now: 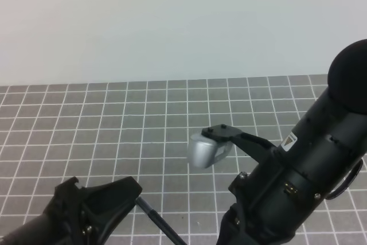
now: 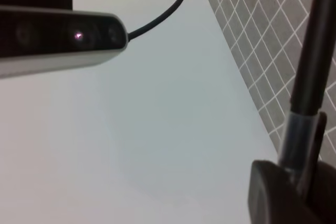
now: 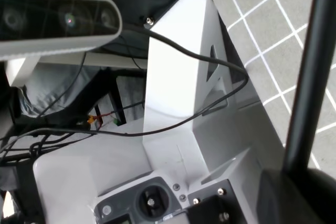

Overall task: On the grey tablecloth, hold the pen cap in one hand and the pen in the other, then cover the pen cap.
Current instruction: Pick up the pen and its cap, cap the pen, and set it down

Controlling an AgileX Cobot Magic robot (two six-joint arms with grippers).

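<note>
The black pen [image 1: 163, 222] runs from my left gripper [image 1: 129, 196] down and right to the bottom edge, above the grey tablecloth [image 1: 143, 113]. In the left wrist view my left fingers [image 2: 278, 192] are shut on a short, greyish, slightly wider tube with a clip, the pen cap [image 2: 298, 135]. The pen [image 2: 315, 45] sticks straight out of it. In the right wrist view the pen [image 3: 312, 72] rises from my right gripper's dark fingers [image 3: 299, 198], which are shut on its other end. My right gripper is below the frame in the exterior view.
My right arm [image 1: 309, 170] with its silver wrist camera [image 1: 203, 150] fills the lower right. A pale wall [image 1: 172, 21] borders the cloth's far edge. The right wrist view shows the robot's white base [image 3: 173, 77] and cables.
</note>
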